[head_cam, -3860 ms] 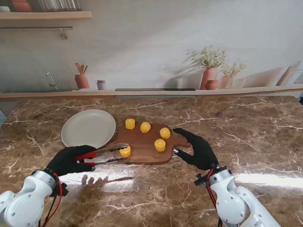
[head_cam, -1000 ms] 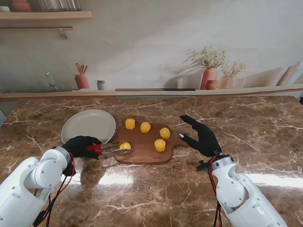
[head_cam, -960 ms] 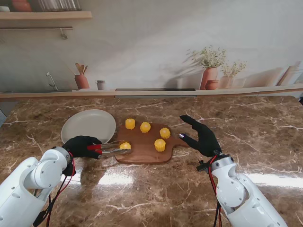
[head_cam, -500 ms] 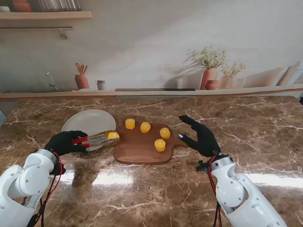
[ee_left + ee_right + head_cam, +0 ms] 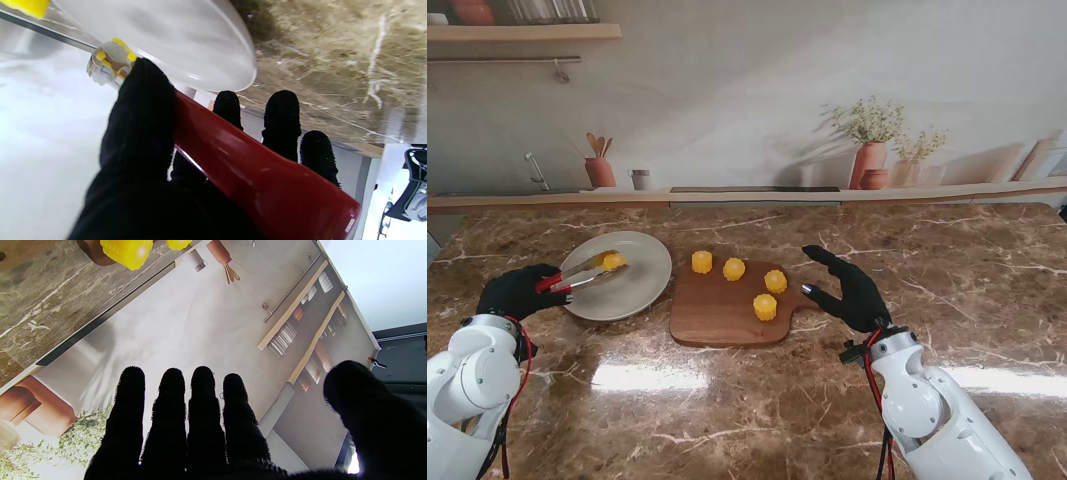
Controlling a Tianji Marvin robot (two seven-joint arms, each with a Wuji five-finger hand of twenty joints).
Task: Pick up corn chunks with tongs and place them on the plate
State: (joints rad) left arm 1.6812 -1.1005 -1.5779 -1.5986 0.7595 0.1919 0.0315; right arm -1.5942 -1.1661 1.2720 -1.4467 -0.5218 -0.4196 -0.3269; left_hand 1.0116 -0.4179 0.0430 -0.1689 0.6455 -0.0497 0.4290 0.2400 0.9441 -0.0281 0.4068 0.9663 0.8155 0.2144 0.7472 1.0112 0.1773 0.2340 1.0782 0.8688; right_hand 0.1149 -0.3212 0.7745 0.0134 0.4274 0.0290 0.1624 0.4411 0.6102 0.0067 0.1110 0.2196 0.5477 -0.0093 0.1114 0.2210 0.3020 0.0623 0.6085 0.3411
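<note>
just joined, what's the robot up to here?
It's moving corn chunks from the cutting board to the plate with tongs. The left robot hand holds the tongs, which grip one corn chunk over the plate, not yet released. Four chunks are on the board. The right robot hand is open beside the board's handle, holding nothing.

yellow corn chunks, red-handled tongs, brown veined marble table

I work in a staged kitchen: marble counter, printed backdrop of shelves, utensil pot and potted plants.
</note>
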